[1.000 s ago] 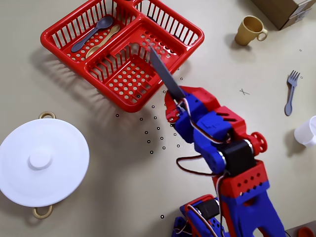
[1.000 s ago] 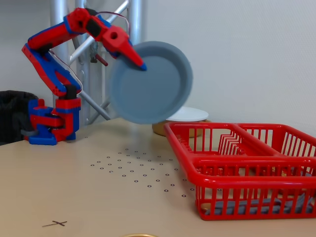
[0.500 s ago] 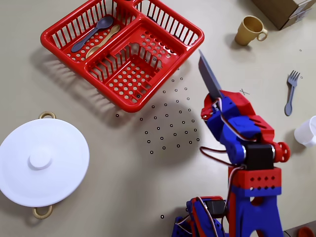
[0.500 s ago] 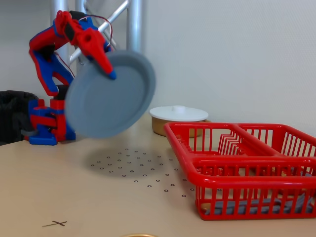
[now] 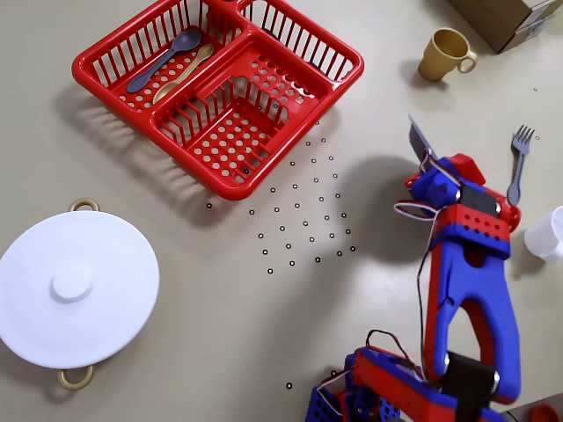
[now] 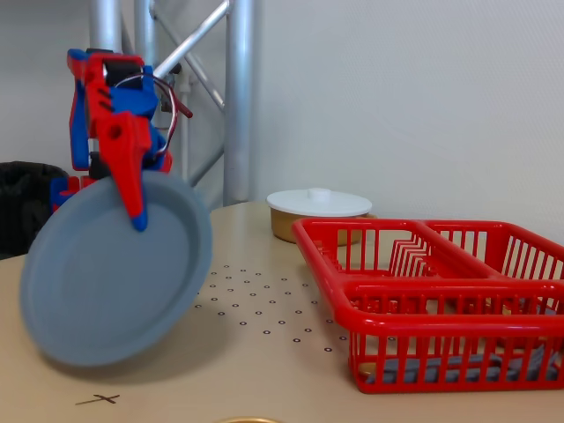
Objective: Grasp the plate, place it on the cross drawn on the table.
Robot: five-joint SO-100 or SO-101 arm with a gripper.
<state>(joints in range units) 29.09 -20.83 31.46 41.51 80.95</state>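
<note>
The slate-blue plate (image 6: 115, 269) hangs tilted nearly on edge above the beige table (image 6: 264, 379). My red and blue gripper (image 6: 135, 211) is shut on its upper rim. Seen from overhead, the plate (image 5: 416, 134) is only a thin grey sliver sticking out of the gripper (image 5: 428, 161). The small pen-drawn cross (image 6: 99, 399) lies on the table just below the plate's lower edge in the fixed view. From overhead, the arm and plate hide the cross. The plate's lower rim is close to the table; whether it touches I cannot tell.
A red basket (image 5: 220, 88) holding two spoons stands at the back left. A white lidded pot (image 5: 75, 286) sits at the left. A yellow mug (image 5: 444, 53), a grey fork (image 5: 519, 163), a white cup (image 5: 547, 233) and a cardboard box (image 5: 510, 18) ring the arm's right side.
The arm has swung the plate from beside the basket rightward in the overhead view and lowered it over the cross. The grip has held throughout.
</note>
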